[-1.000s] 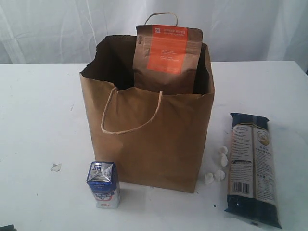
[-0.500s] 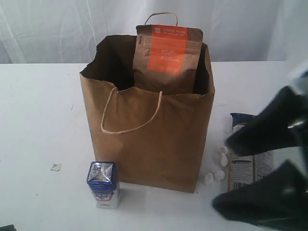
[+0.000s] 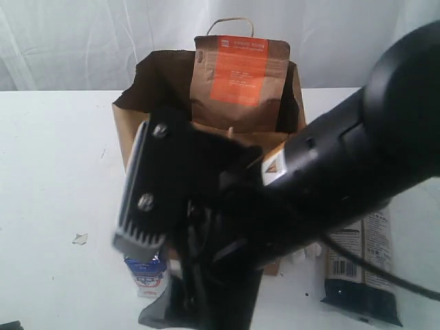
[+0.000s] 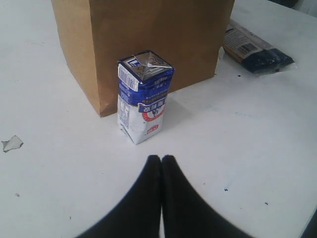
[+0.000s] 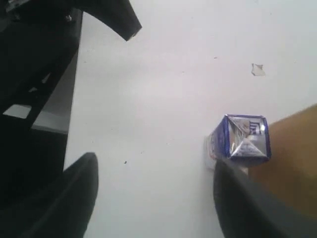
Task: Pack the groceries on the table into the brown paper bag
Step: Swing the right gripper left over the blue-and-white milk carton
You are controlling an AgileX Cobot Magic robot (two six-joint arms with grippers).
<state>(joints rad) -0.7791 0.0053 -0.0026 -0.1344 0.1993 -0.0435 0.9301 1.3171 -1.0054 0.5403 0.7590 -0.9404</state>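
Note:
The brown paper bag (image 3: 130, 113) stands on the white table (image 3: 55, 158), with the brown pouch with orange label (image 3: 240, 75) sticking out of its top. The small blue-white carton (image 4: 143, 96) stands upright on the table just in front of the bag (image 4: 148, 34). My right gripper (image 3: 148, 265) hangs open above the table, close to the camera, with the carton (image 5: 242, 139) beside one finger and nothing between them. My left gripper (image 4: 161, 158) is shut and empty, a short way in front of the carton. The long dark-blue noodle packet (image 3: 361, 275) lies right of the bag. Jar, bottle and tin are out of view.
The right arm (image 3: 357, 158) covers most of the bag's front in the exterior view. A small paper scrap (image 3: 80, 238) lies on the table left of the carton. In the right wrist view, dark arm parts (image 5: 34, 74) fill one side.
My right arm has swung in from the right across the front of the bag and now fills much of the exterior view. The bag, pouch, carton and noodle packet have not moved.

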